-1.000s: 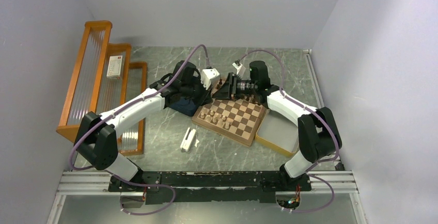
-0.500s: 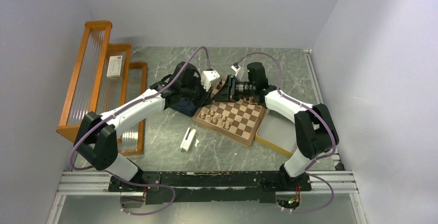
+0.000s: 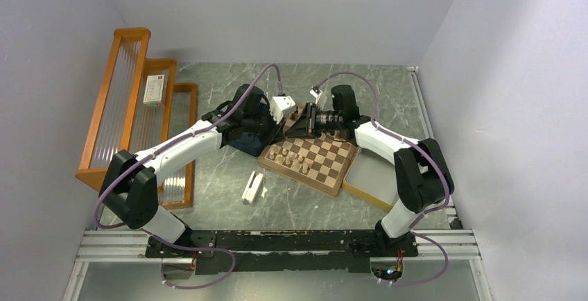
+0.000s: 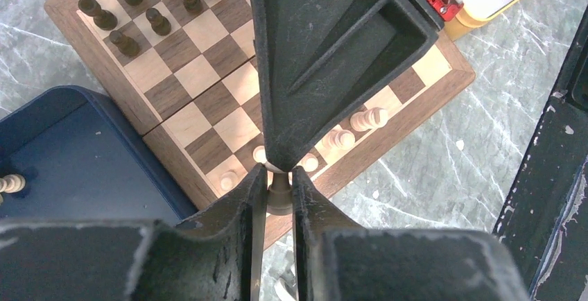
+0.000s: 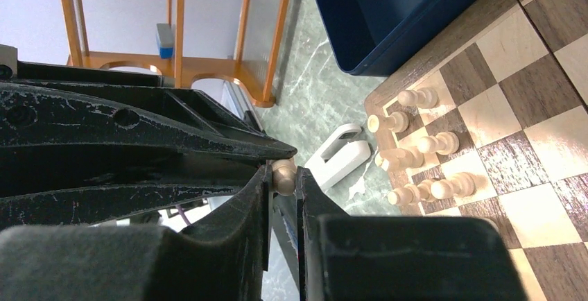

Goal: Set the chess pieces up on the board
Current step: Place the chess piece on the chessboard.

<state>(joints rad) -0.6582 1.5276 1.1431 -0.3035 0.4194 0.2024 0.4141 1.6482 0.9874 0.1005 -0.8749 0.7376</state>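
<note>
Partly done: several dark pieces [image 4: 158,20] stand along one edge of the board [image 4: 201,75] and a cluster of pale pieces [image 5: 424,143] along the opposite edge, with both ranks incomplete. Above the board's left edge (a handover, I'd judge), the left gripper [image 4: 279,173] and right gripper [image 5: 283,170] both pinch one pale piece [image 5: 283,178]. Another pale one [image 4: 10,184] lies in the blue tray [image 4: 83,155] beside the board.

Plain pale lavender walls [image 3: 277,10] are enclosing a grey-green marbled tabletop [image 3: 291,204]; a stepped orange wooden rack with clear ribbed panels [image 3: 128,86] is standing along its left edge.
</note>
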